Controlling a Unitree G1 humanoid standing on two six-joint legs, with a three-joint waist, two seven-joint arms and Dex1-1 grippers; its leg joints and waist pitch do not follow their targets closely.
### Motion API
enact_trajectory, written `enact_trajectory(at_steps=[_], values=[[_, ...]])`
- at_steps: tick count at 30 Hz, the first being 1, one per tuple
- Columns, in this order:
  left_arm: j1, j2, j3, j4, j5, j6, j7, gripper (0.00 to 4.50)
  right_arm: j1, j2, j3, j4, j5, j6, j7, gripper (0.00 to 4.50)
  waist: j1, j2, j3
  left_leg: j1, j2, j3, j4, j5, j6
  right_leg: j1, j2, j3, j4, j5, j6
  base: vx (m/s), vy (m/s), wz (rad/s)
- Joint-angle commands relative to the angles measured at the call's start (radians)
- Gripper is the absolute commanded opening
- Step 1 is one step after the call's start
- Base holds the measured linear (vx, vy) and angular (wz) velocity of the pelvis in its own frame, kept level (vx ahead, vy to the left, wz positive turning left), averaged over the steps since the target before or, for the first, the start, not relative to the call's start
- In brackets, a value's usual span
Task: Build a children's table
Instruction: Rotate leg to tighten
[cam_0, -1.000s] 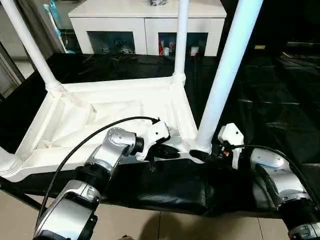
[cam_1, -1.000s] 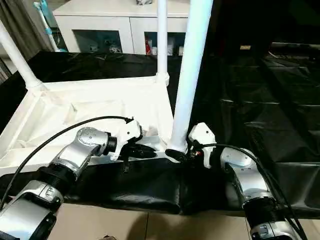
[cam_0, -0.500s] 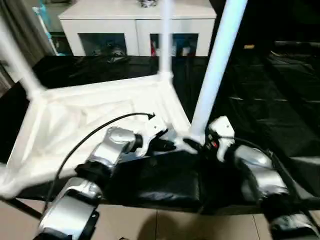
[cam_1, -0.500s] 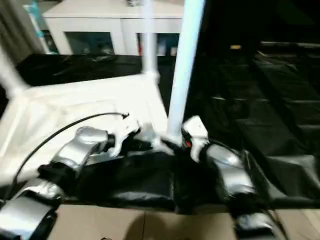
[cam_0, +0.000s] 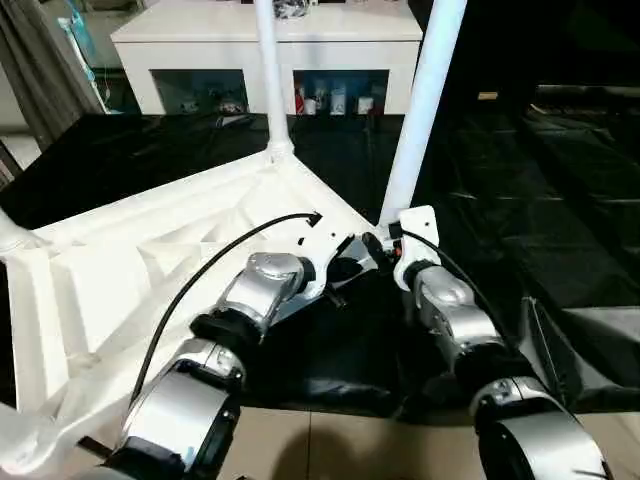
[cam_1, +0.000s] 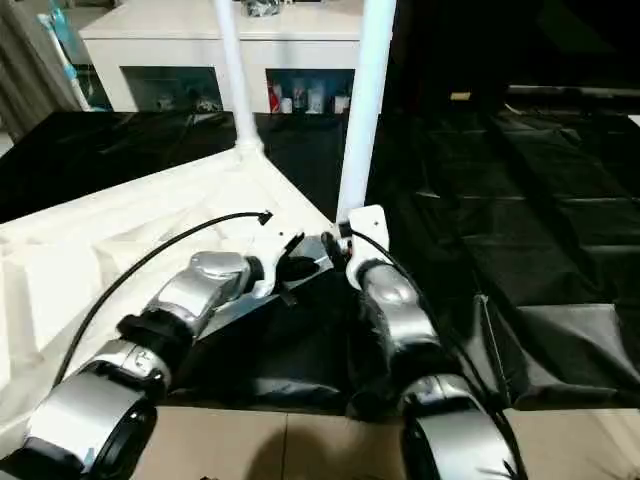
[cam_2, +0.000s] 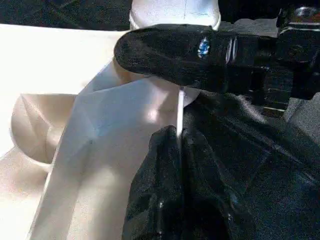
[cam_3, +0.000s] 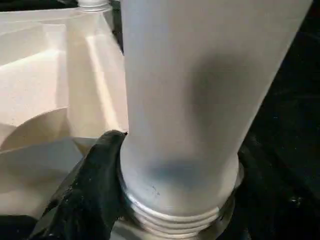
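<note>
- The table top (cam_0: 150, 260) lies upside down on a black sheet (cam_0: 560, 200), its ribbed underside facing up and one corner pointing toward the robot
- A white leg (cam_0: 425, 95) stands upright in the near corner socket, between the two grippers; the right wrist view shows a threaded collar (cam_3: 175, 217) at its foot
- A second leg (cam_0: 268, 70) stands in the far corner socket, and the stub of another leg (cam_0: 8, 232) shows at the left edge of the head view
- The left gripper (cam_2: 177, 145) has its two fingers pressed together on the thin rim of the table top, just beside the near socket
- The right gripper (cam_0: 372, 243) sits at the foot of the near leg with its jaws apart around the leg; one black finger (cam_3: 97, 170) lies against the base of the tube, and in the left wrist view a finger of it crosses in front of the socket
- Both silver forearms reach in from the near edge and meet at that corner
- A white cabinet (cam_0: 265, 55) with glass doors stands behind the sheet
</note>
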Motion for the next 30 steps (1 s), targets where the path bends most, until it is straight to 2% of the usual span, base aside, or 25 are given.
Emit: enact_trajectory(at_steps=[1, 2, 3, 4, 6, 8, 11, 13, 14, 16, 17, 18, 19, 20, 21, 23, 24, 29, 30], values=[[0.015, 0.010, 0.004, 0.051, 0.012, 0.024, 0.038, 0.00, 0.000, 0.034, -0.010, 0.052, 0.020, 0.002, 0.025, 2.72, 0.005, -0.014, -0.057, 0.014, 0.007, -0.014, -0.089, -0.382, 0.027, 0.037, -0.036, 0.012, -0.088, -0.413, -0.172, 0.000, 0.000, 0.00], [0.015, 0.010, 0.004, 0.051, 0.012, 0.024, 0.038, 0.00, 0.000, 0.034, -0.010, 0.052, 0.020, 0.002, 0.025, 2.72, 0.005, -0.013, -0.057, 0.015, 0.008, -0.014, -0.089, -0.385, 0.027, 0.035, -0.037, 0.013, -0.089, -0.411, -0.173, 0.000, 0.000, 0.00], [0.016, 0.013, 0.003, 0.054, 0.012, 0.021, 0.035, 0.00, 0.001, 0.034, -0.016, 0.050, 0.026, -0.008, 0.031, 3.28, 0.004, -0.013, -0.058, 0.015, 0.008, -0.014, -0.090, -0.386, 0.026, 0.036, -0.036, 0.013, -0.089, -0.398, -0.177, 0.000, 0.000, 0.00], [0.016, 0.017, 0.001, 0.056, 0.013, 0.017, 0.028, 0.00, 0.000, 0.033, -0.021, 0.047, 0.030, -0.017, 0.034, 3.42, 0.004, -0.014, -0.057, 0.015, 0.008, -0.014, -0.090, -0.388, 0.026, 0.036, -0.035, 0.013, -0.088, -0.394, -0.178, 0.000, 0.000, 0.00], [0.018, 0.026, -0.007, 0.057, 0.017, 0.004, 0.002, 0.00, -0.002, 0.022, -0.025, 0.039, 0.032, -0.038, 0.044, 3.48, 0.004, -0.015, -0.058, 0.014, 0.008, -0.014, -0.091, -0.388, 0.031, 0.040, -0.037, 0.013, -0.087, -0.383, -0.182, 0.000, 0.000, 0.00], [0.027, 0.039, -0.029, 0.049, 0.028, -0.031, -0.052, 0.00, 0.000, 0.005, -0.028, 0.025, 0.032, -0.051, 0.061, 3.76, 0.004, -0.015, -0.060, 0.010, 0.008, -0.014, -0.093, -0.365, 0.035, 0.044, -0.038, 0.012, -0.088, -0.364, -0.182, 0.000, 0.000, 0.00], [0.045, 0.068, -0.070, 0.034, 0.050, -0.069, -0.140, 0.00, 0.010, -0.041, -0.025, -0.002, 0.024, -0.075, 0.094, 3.89, 0.008, -0.016, -0.061, 0.014, 0.009, -0.009, -0.089, -0.349, 0.042, 0.041, -0.039, 0.016, -0.086, -0.338, -0.198, 0.000, 0.000, 0.00], [0.052, 0.080, -0.080, 0.026, 0.052, -0.066, -0.172, 0.00, 0.017, -0.058, -0.025, -0.016, 0.025, -0.087, 0.131, 4.13, 0.011, -0.012, -0.063, 0.015, 0.011, -0.007, -0.088, -0.321, 0.046, 0.043, -0.039, 0.017, -0.081, -0.288, -0.218, 0.000, 0.000, 0.00], [0.061, 0.098, -0.097, 0.009, 0.054, -0.069, -0.224, 0.00, 0.030, -0.078, -0.023, -0.043, 0.034, -0.092, 0.189, 4.24, 0.012, -0.014, -0.064, 0.013, 0.011, -0.006, -0.086, -0.306, 0.053, 0.046, -0.039, 0.017, -0.078, -0.266, -0.227, 0.000, 0.000, 0.00], [0.081, 0.142, -0.127, -0.027, 0.061, -0.057, -0.314, 0.00, 0.069, -0.133, -0.003, -0.123, 0.059, -0.099, 0.355, 4.30, 0.018, -0.013, -0.065, 0.011, 0.014, -0.006, -0.085, -0.291, 0.073, 0.052, -0.040, 0.016, -0.075, -0.238, -0.233, 0.000, 0.000, 0.00], [0.083, 0.147, -0.128, -0.031, 0.061, -0.059, -0.322, 0.00, 0.076, -0.141, 0.001, -0.136, 0.063, -0.098, 0.378, 4.30, 0.021, -0.011, -0.067, 0.012, 0.016, -0.005, -0.083, -0.272, 0.085, 0.052, -0.039, 0.016, -0.071, -0.201, -0.242, 0.000, 0.000, 0.00], [0.093, 0.178, -0.139, -0.054, 0.059, -0.081, -0.380, 0.00, 0.122, -0.187, 0.031, -0.219, 0.091, -0.092, 0.524, 4.30, 0.022, -0.010, -0.070, 0.009, 0.016, -0.006, -0.081, -0.245, 0.091, 0.057, -0.037, 0.014, -0.063, -0.155, -0.257, 0.000, 0.000, 0.00], [0.098, 0.191, -0.145, -0.064, 0.057, -0.101, -0.407, 0.00, 0.142, -0.207, 0.046, -0.252, 0.101, -0.089, 0.584, 4.30, 0.028, -0.012, -0.070, 0.009, 0.016, -0.006, -0.080, -0.241, 0.103, 0.060, -0.034, 0.013, -0.064, -0.136, -0.252, 0.000, 0.000, 0.00], [0.107, 0.214, -0.152, -0.084, 0.050, -0.124, -0.460, 0.00, 0.185, -0.251, 0.083, -0.320, 0.120, -0.081, 0.704, 4.30, 0.034, -0.010, -0.069, 0.010, 0.020, -0.004, -0.078, -0.215, 0.116, 0.057, -0.033, 0.014, -0.057, -0.088, -0.264, 0.000, 0.000, 0.00], [0.111, 0.226, -0.155, -0.094, 0.046, -0.128, -0.481, 0.00, 0.208, -0.275, 0.106, -0.355, 0.128, -0.074, 0.762, 4.30, 0.039, -0.011, -0.070, 0.006, 0.021, -0.005, -0.076, -0.205, 0.121, 0.062, -0.031, 0.012, -0.052, -0.063, -0.271, 0.000, 0.000, 0.00], [0.124, 0.252, -0.162, -0.127, 0.039, -0.167, -0.539, 0.00, 0.251, -0.330, 0.151, -0.410, 0.137, -0.044, 0.877, 4.30, 0.038, -0.013, -0.069, 0.008, 0.021, -0.004, -0.077, -0.220, 0.121, 0.061, -0.032, 0.012, -0.051, -0.073, -0.284, 0.000, 0.000, 0.00], [0.124, 0.253, -0.162, -0.128, 0.039, -0.167, -0.539, 0.00, 0.251, -0.330, 0.152, -0.411, 0.137, -0.044, 0.878, 4.30, 0.037, -0.014, -0.069, 0.006, 0.021, -0.004, -0.077, -0.225, 0.120, 0.062, -0.033, 0.012, -0.051, -0.082, -0.285, 0.000, 0.000, 0.00], [0.155, 0.292, -0.170, -0.223, 0.009, -0.154, -0.628, 0.00, 0.271, -0.355, 0.159, -0.435, 0.138, -0.025, 0.945, 4.30, 0.038, -0.011, -0.065, 0.015, 0.026, -0.002, -0.083, -0.277, 0.079, 0.051, -0.037, 0.017, -0.061, -0.193, -0.278, 0.000, 0.000, 0.00], [0.161, 0.299, -0.173, -0.241, 0.003, -0.153, -0.644, 0.00, 0.268, -0.352, 0.155, -0.436, 0.141, -0.022, 0.941, 4.30, 0.038, -0.014, -0.064, 0.015, 0.026, -0.001, -0.084, -0.278, 0.076, 0.050, -0.036, 0.018, -0.061, -0.196, -0.276, 0.000, 0.000, 0.00]])
